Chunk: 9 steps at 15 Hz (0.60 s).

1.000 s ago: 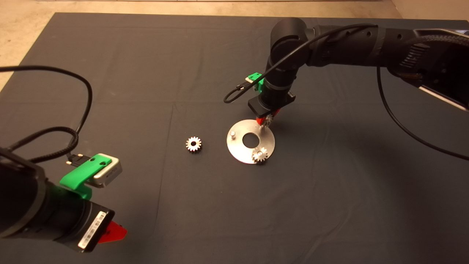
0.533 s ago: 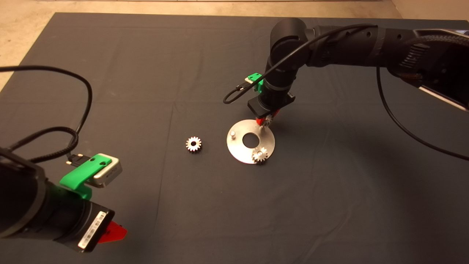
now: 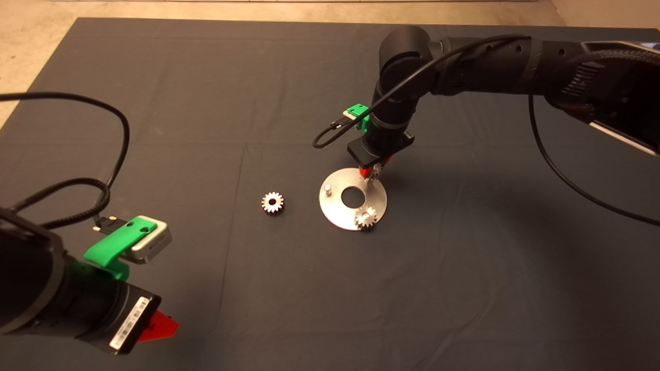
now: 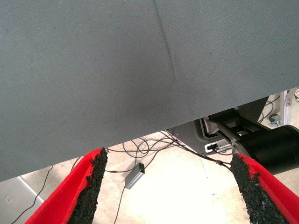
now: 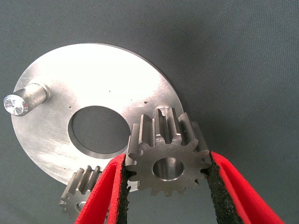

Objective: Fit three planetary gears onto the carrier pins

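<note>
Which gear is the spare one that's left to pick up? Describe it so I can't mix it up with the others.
Start at the silver disc in the middle of the dark mat. Just off its edge, towards the left arm's side, one gear lies flat on the mat. Unlike the gear on a pin and the one held by the right gripper, it touches neither disc nor gripper.

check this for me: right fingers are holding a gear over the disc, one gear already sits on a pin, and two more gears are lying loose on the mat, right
Not quite: only one gear lies loose on the mat, as the head view shows. The rest holds: the right gripper grips a gear over the disc, and one gear sits on a pin.
</note>
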Each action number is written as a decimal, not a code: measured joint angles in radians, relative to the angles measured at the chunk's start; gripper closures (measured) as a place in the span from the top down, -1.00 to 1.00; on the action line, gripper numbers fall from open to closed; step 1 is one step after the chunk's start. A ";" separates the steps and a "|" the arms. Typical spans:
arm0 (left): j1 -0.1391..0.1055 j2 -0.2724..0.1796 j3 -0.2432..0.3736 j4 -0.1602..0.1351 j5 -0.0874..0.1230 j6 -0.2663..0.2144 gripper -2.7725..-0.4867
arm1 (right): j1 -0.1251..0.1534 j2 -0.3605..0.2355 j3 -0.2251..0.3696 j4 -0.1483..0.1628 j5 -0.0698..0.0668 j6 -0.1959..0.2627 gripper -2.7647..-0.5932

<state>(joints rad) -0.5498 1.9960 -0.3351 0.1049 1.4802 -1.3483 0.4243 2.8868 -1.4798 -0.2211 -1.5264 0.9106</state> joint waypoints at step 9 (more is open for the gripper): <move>0.000 -0.010 0.000 0.000 -0.001 0.000 0.22 | 0.000 -0.001 0.004 0.001 0.000 0.000 -0.61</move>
<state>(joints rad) -0.5498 1.9860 -0.3351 0.1049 1.4794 -1.3485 0.4238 2.8860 -1.4754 -0.2198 -1.5266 0.9102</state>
